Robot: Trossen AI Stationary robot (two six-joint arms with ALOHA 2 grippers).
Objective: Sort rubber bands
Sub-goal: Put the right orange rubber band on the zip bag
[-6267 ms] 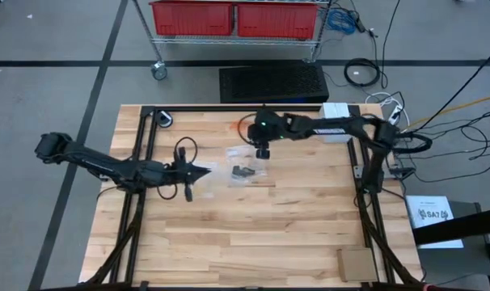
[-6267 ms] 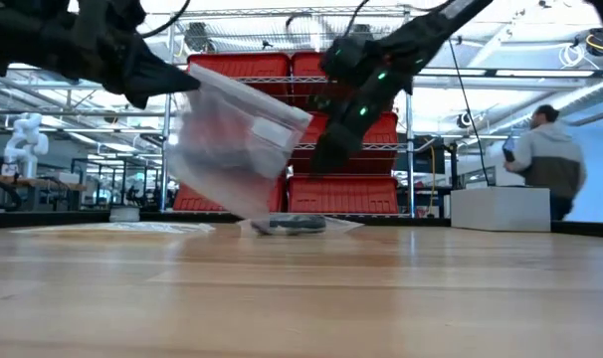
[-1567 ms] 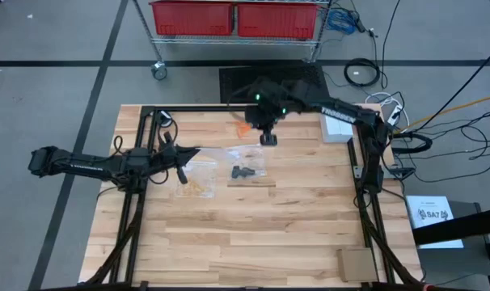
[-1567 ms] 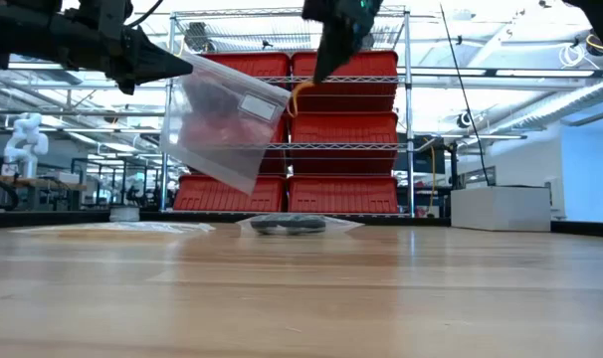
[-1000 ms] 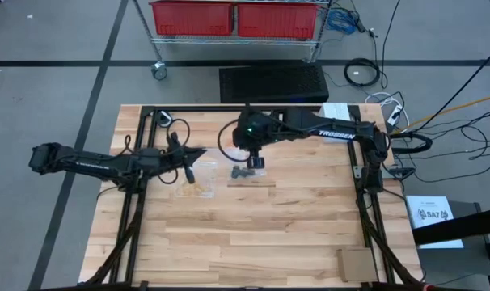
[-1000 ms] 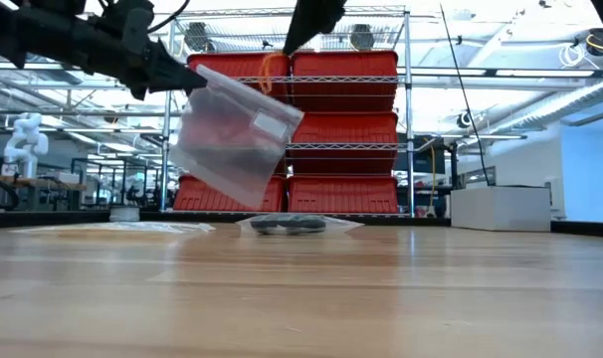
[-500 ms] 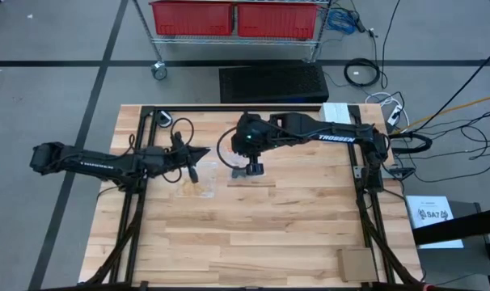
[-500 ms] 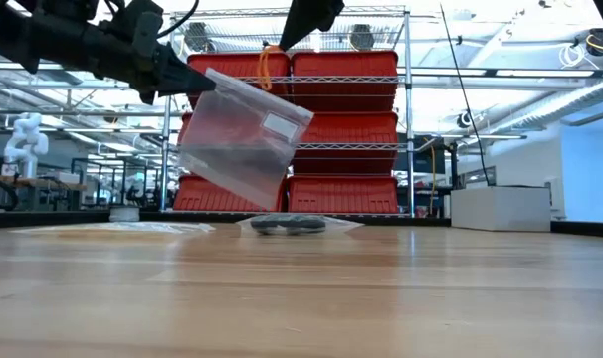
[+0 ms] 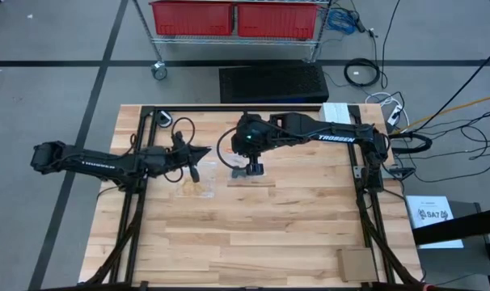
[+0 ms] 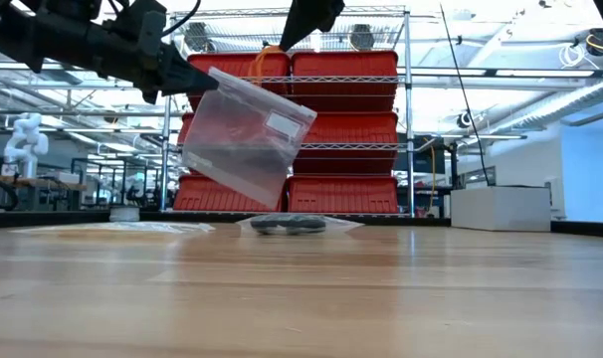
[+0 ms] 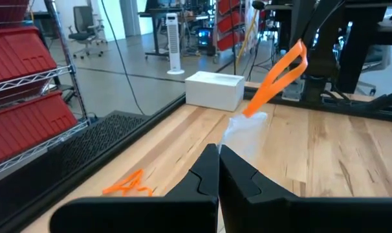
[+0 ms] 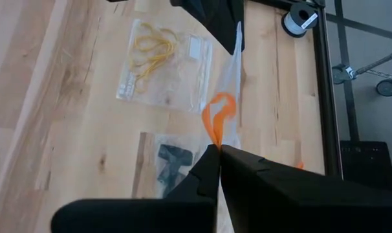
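Orange rubber band (image 12: 217,116) in closed right claw (image 12: 217,150)

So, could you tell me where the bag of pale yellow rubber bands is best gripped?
Probably at a bare edge of the bag of pale yellow bands, coming straight down: it lies flat on the table, and the bands bunch at one end, leaving clear film elsewhere.

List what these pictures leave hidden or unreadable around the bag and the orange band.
- High view: the orange band and lifted bag are hard to make out between the two grippers.
- Low view: the right gripper's upper part is cut off by the top edge.
- Low view: the black bands are too small to count.
- Right wrist view: the bag's mouth is edge-on; whether the band is inside is unclear.
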